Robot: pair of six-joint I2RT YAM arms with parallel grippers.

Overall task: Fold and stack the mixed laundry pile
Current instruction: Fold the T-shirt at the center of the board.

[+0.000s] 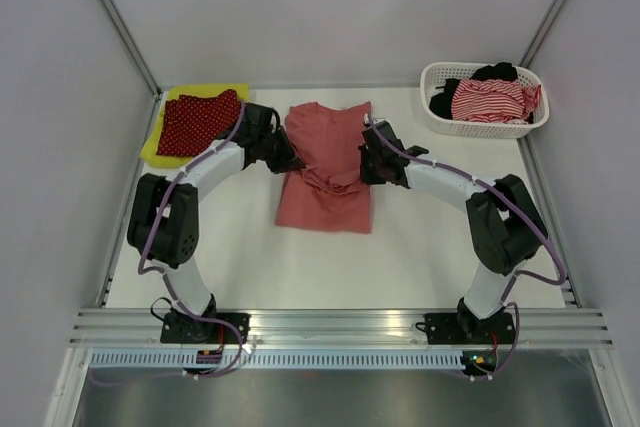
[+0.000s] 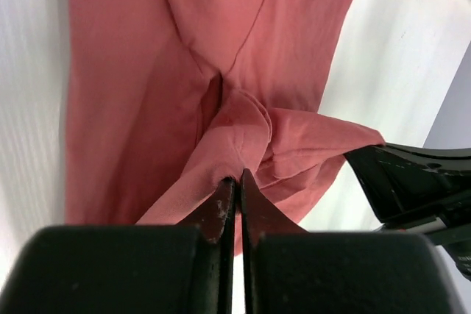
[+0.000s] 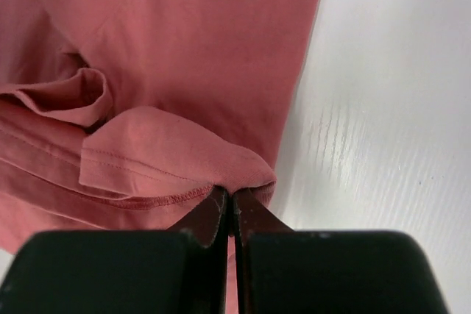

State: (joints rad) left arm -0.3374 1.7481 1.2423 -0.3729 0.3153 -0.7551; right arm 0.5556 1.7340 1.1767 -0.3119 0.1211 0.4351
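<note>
The salmon-pink polo shirt [image 1: 328, 162] lies spread in the middle of the table. My left gripper [image 1: 291, 161] is shut on a fold of the shirt [image 2: 243, 137] at its left side. My right gripper [image 1: 366, 169] is shut on the shirt's hemmed edge [image 3: 169, 159] at its right side. The dark red white-dotted cloth [image 1: 197, 120] lies folded on the yellow-green garment [image 1: 160, 142] at the far left. The red-white striped piece [image 1: 488, 99] and the black piece [image 1: 495, 73] lie in the basket.
The white perforated basket [image 1: 484, 128] stands at the far right corner. White walls enclose the table on three sides. An aluminium rail [image 1: 340, 325] runs along the near edge by the arm bases.
</note>
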